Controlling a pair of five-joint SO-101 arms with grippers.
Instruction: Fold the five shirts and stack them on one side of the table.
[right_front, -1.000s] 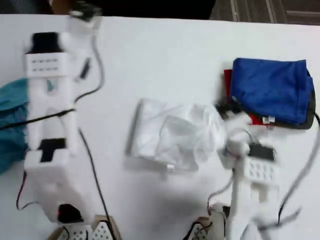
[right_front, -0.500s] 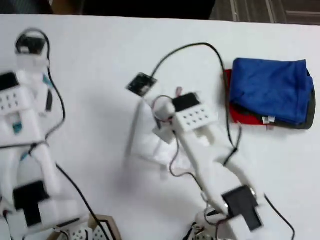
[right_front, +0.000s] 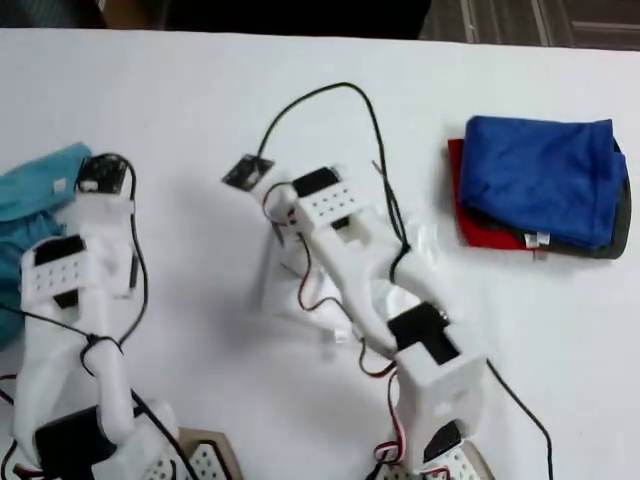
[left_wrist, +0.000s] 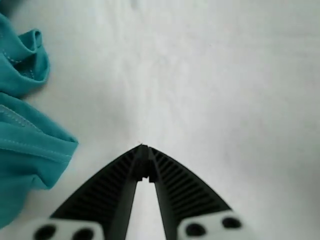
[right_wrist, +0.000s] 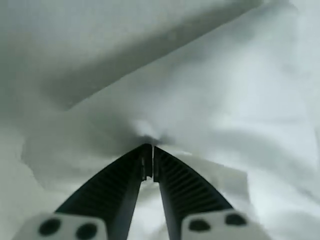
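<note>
A crumpled white shirt lies mid-table, largely under my right arm. My right gripper is at the shirt's left edge. In the right wrist view this gripper is shut, with the white shirt puckered at its tips. A teal shirt lies bunched at the table's left edge. My left gripper sits just beside it. In the left wrist view it is shut over bare table, close to the teal shirt and holding nothing. Folded blue, red and dark shirts are stacked at the right.
Black cables loop over the table behind the right arm. A small black module hangs by the right wrist. The arm bases stand at the near edge. Bare white table stretches along the far side.
The right arm swung from beside the stack across the white shirt to its left edge. The left arm reached to the far left, then drew back beside the teal shirt.
</note>
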